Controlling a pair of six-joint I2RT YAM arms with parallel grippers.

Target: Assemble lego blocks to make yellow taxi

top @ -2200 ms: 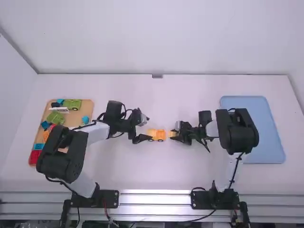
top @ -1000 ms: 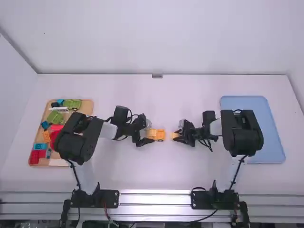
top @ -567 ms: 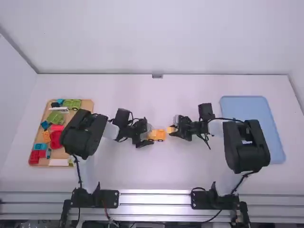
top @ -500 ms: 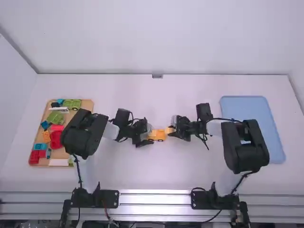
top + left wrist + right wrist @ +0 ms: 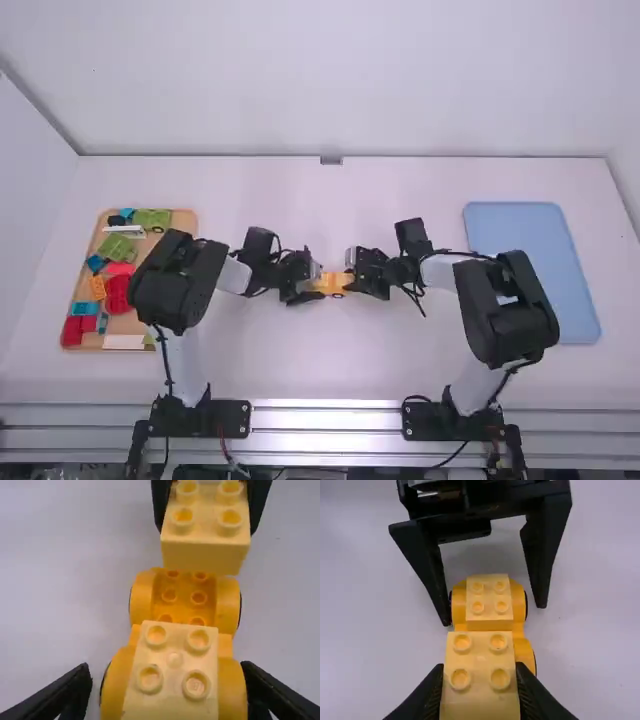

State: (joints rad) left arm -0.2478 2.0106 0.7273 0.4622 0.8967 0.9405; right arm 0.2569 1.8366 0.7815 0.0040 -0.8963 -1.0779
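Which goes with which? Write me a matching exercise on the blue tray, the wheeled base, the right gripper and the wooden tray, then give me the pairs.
1. Blue tray
2. Wheeled base
3. Right gripper
4. Wooden tray

A. Has the fingers of the left gripper on either side
B. Carries a red block
C. Lies toward the table's right side
D. Is closed on a yellow block

Pairs: 1-C, 2-A, 3-D, 4-B
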